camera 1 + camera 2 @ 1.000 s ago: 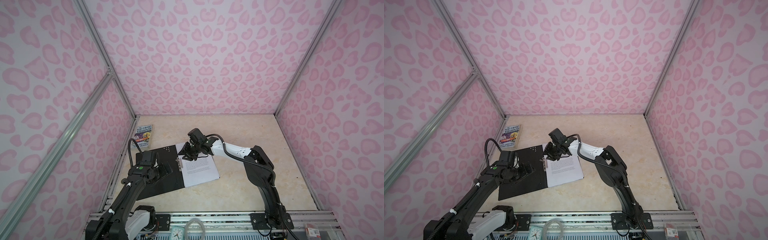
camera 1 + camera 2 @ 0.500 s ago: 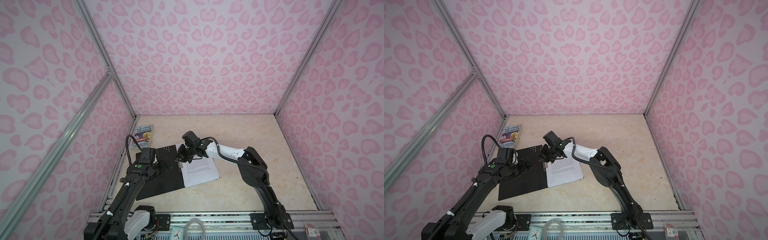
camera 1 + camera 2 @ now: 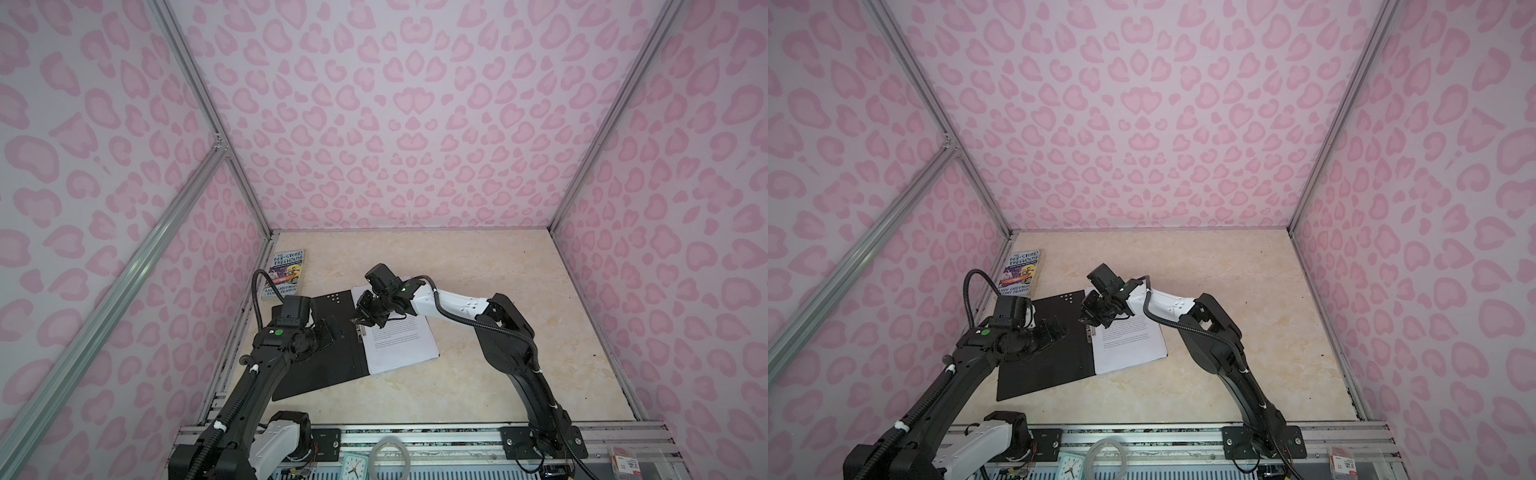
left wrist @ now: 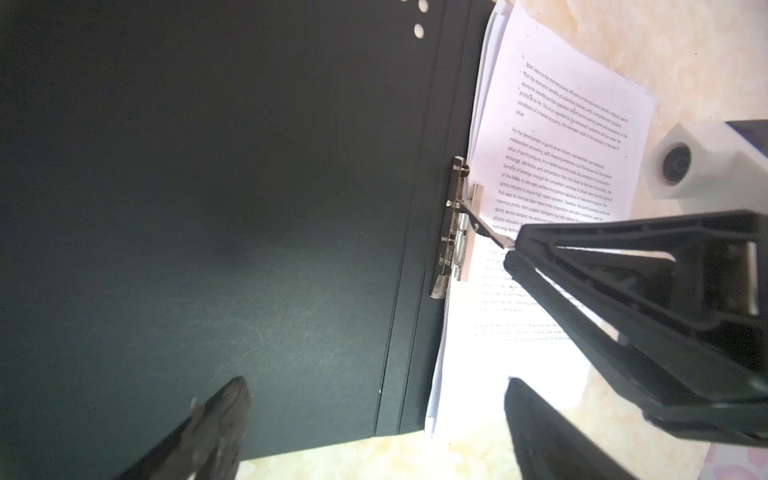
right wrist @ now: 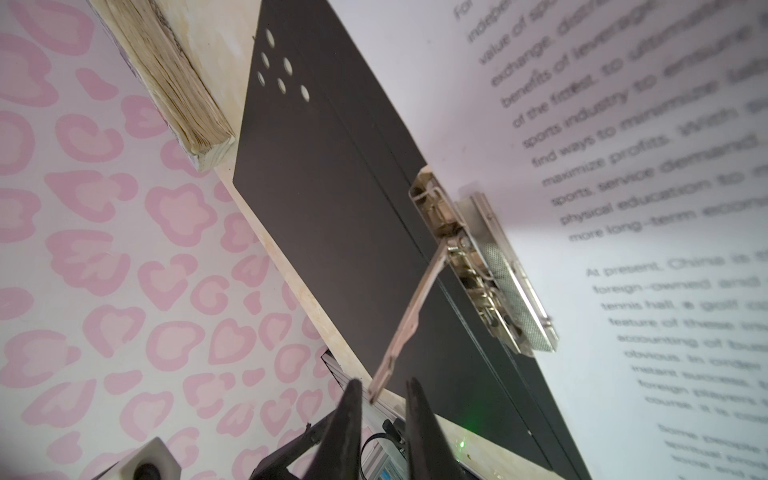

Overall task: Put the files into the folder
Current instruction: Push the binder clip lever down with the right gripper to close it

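The folder (image 3: 320, 365) (image 3: 1042, 365) lies open and flat, black inside up, in both top views. The files (image 3: 399, 340) (image 3: 1129, 340), white sheets of printed text, rest on its right half. A metal clip (image 4: 453, 232) (image 5: 482, 266) sits by the spine, pressing the sheets' edge, with its thin lever (image 5: 411, 316) raised. My right gripper (image 3: 361, 322) (image 5: 380, 386) reaches over the spine, its narrow jaws closing around the lever's tip. My left gripper (image 3: 332, 332) (image 4: 374, 415) hovers open over the bare black left half (image 4: 208, 208), holding nothing.
A colourful Treehouse paperback (image 3: 286, 274) (image 5: 174, 91) lies at the back left, just beyond the folder's far corner. The pink left wall stands close to the folder's left edge. An aluminium rail with a small clock (image 3: 355, 469) runs along the front.
My right gripper has shifted only slightly at the clip and its jaws have narrowed around the lever tip. The left arm has barely shifted.
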{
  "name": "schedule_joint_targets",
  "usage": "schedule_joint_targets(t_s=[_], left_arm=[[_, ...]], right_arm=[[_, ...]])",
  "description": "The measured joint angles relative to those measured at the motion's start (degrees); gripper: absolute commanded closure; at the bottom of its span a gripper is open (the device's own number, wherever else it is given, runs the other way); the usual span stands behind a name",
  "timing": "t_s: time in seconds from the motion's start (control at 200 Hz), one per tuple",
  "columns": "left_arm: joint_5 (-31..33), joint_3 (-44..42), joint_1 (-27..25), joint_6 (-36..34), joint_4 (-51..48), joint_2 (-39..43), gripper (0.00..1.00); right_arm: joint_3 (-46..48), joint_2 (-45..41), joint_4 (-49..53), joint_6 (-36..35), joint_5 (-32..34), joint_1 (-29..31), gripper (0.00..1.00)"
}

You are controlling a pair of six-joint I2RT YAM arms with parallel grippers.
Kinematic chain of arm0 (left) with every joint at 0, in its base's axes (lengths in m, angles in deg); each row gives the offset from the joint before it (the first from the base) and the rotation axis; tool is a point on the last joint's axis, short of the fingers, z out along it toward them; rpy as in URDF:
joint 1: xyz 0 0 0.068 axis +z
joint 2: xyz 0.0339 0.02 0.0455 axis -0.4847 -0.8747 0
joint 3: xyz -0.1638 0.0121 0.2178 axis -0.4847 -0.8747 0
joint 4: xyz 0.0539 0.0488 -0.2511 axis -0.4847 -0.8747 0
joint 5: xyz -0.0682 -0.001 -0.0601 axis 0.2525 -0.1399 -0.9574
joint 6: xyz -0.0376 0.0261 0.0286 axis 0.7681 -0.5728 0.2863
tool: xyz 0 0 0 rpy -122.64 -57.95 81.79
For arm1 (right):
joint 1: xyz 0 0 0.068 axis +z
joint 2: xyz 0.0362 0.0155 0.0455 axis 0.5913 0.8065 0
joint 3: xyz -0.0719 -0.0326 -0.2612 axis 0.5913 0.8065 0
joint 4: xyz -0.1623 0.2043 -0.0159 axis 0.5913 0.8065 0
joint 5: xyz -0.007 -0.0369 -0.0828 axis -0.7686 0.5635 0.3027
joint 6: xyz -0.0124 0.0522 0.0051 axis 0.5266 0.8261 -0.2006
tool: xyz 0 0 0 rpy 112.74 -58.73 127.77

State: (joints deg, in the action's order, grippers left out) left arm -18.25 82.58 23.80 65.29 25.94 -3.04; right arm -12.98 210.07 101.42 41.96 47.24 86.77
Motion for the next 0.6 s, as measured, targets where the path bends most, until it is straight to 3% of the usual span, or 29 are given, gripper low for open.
schedule_joint_targets(t_s=[0.605], left_arm=[[0.2, 0.0, 0.4, -0.9, 0.0, -0.1, 0.03]], right_arm=[[0.0, 0.1, -0.6, 0.4, -0.5, 0.6, 0.8]])
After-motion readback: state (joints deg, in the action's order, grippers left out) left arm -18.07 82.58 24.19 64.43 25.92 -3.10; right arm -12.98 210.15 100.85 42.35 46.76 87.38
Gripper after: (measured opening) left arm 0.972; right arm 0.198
